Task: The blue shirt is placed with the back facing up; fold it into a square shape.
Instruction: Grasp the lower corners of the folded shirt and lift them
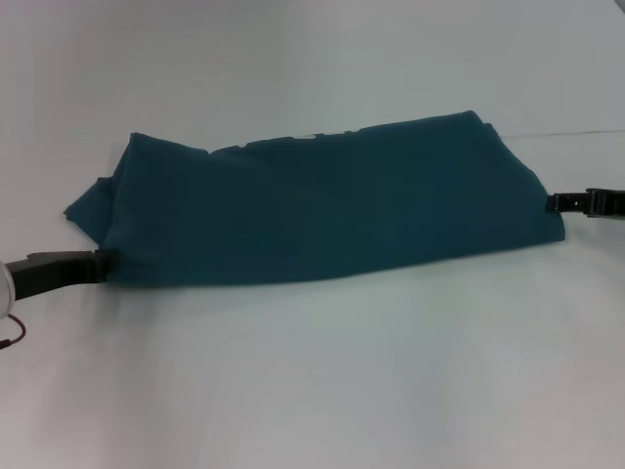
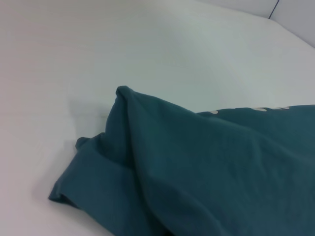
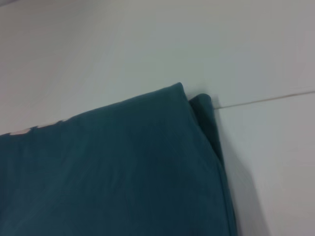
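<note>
The blue shirt point(image 1: 322, 210) lies across the white table as a long band folded over on itself, with a sleeve sticking out at its far left end. My left gripper point(image 1: 105, 264) is at the band's near left corner and is shut on the fabric. My right gripper point(image 1: 553, 202) is at the band's right edge and is still open. The left wrist view shows the bunched left end and sleeve of the shirt point(image 2: 206, 167). The right wrist view shows its doubled right corner point(image 3: 123, 167). A pale strip point(image 1: 322, 135) peeks out along the far edge.
The white table point(image 1: 312, 391) spreads wide in front of and behind the shirt. A thin seam point(image 1: 576, 132) runs across the table at the far right, also seen in the right wrist view point(image 3: 266, 100). A red cable point(image 1: 12, 332) hangs by my left arm.
</note>
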